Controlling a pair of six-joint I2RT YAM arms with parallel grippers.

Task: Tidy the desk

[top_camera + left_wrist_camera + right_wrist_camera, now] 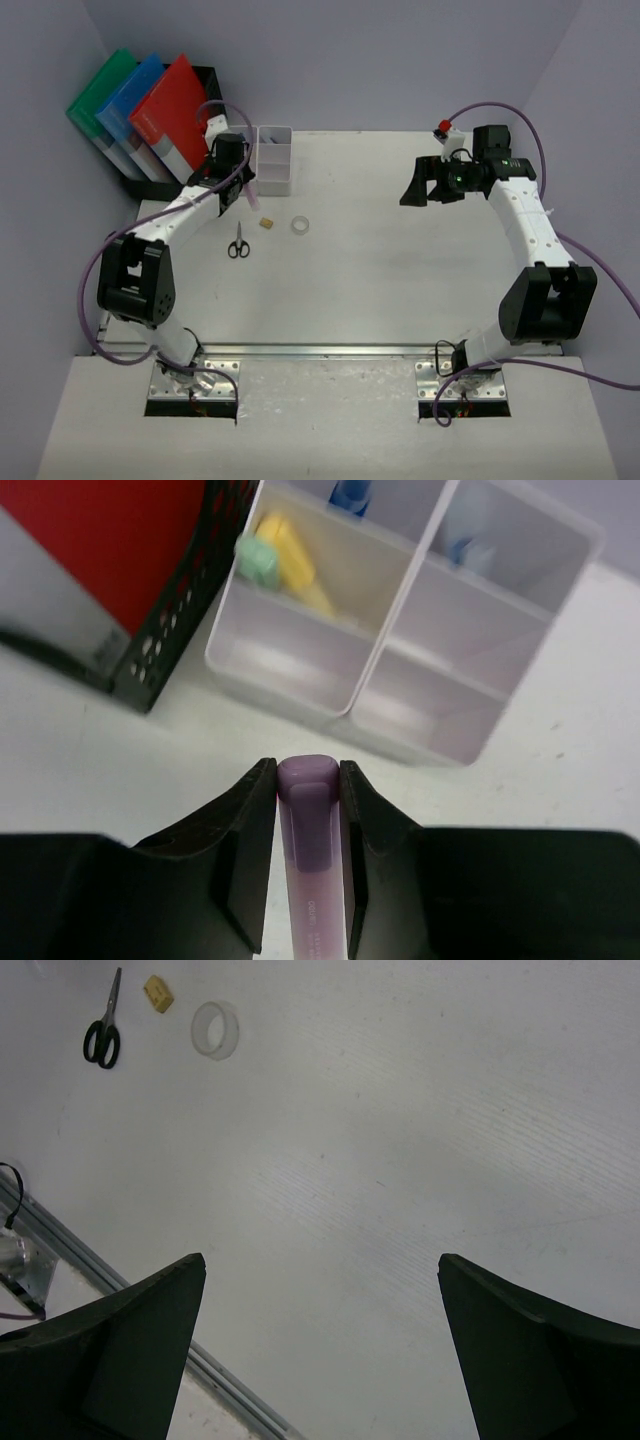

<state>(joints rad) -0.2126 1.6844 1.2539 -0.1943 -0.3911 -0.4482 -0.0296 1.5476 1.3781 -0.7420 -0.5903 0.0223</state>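
Note:
The white desk (400,290) fills the top view. Above its back left part, my left gripper (240,188) (307,770) is shut on a purple marker pen (308,850), capped end forward, just short of the white compartment tray (273,160) (290,670). Over the back right of the desk my right gripper (412,186) (320,1260) stands wide open with nothing between its fingers, only bare desk (400,1140) below it. On the desk left of centre lie black scissors (238,243) (102,1035), a small yellow block (265,222) (158,993) and a clear tape roll (299,224) (215,1029).
A black mesh file rack (150,180) (180,610) holding green, blue and red folders (165,110) stands at the back left, beside the tray. The tray holds yellow and green items (280,560) and blue ones (350,495). A silver rail (320,350) runs along the near edge.

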